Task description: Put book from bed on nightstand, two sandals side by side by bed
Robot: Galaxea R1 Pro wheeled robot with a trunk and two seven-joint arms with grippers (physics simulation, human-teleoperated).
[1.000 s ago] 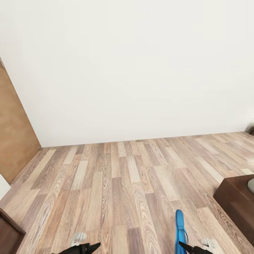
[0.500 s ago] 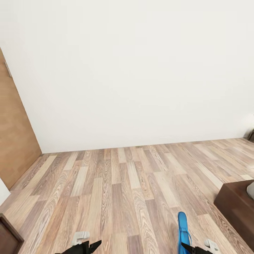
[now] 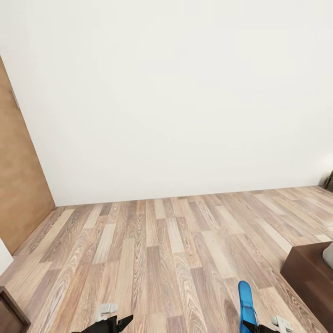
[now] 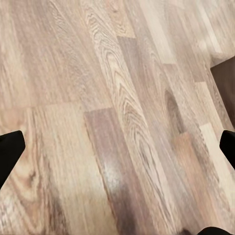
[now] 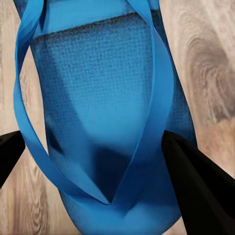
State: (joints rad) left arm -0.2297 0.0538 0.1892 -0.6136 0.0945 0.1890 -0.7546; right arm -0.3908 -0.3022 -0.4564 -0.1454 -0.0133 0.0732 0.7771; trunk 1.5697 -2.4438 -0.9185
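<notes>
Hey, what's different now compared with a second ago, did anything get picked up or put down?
Mostly the camera moved: the whole head view has slid downward and a little sideways, so more wall shows and the floor line sits lower. Nothing was taken or let go. The right gripper still holds the blue sandal, fingers on either side of it. The left gripper stays open over bare wooden floor.

A plain white wall [image 3: 175,92] meets a wood-plank floor [image 3: 157,249], with a brown wooden door [image 3: 18,185] at the left.
</notes>
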